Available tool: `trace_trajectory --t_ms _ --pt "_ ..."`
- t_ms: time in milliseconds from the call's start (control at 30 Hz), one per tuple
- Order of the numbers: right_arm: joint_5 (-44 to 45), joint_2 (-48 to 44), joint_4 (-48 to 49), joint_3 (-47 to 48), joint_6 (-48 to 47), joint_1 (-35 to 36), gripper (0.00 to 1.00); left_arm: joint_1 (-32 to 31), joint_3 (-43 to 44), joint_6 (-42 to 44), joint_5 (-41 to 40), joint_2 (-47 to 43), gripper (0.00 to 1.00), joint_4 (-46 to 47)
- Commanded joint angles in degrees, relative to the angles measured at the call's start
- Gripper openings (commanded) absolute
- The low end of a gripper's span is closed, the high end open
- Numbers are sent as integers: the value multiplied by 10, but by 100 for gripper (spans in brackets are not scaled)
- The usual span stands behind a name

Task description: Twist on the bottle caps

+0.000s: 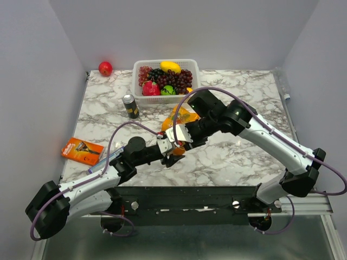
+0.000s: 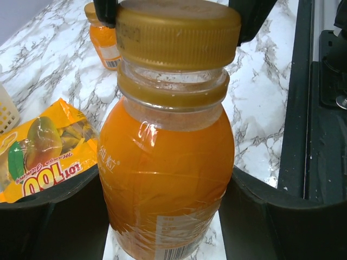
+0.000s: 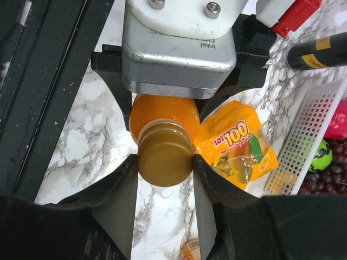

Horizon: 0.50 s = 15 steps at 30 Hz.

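In the left wrist view an orange juice bottle (image 2: 165, 162) stands upright between the fingers of my left gripper (image 2: 165, 216), which is shut on its body. A golden-orange bottle cap (image 2: 179, 32) sits on its neck. My right gripper (image 3: 165, 162) comes from above and is shut on that cap (image 3: 165, 157), one finger on each side; the bottle (image 3: 162, 111) shows beneath it. A second orange bottle (image 2: 103, 38) with a golden cap stands on the marble behind, apart from both grippers. In the top view the two grippers meet over the table, about midway between its left and right sides.
A yellow mango candy bag (image 1: 181, 116) lies just behind the grippers. Further back are a dark can (image 1: 130, 106) and a white basket (image 1: 136, 81) of fruit. An orange box (image 1: 82, 150) lies at the left edge and a red apple (image 1: 105, 68) in the far left corner.
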Motion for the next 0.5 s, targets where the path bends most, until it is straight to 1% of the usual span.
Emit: trace_trajectory --t_ms 0,33,267,467 --pt "5 20 14 -11 50 6 31 1 7 -3 -28 -23 0 69" --pt "12 25 17 -10 77 6 31 2 6 -4 -38 -26 0 72" --pt "39 61 26 2 166 3 30 19 13 2 -87 -34 0 96" --pt "70 85 43 24 238 -5 28 29 20 -20 -98 -44 0 100"
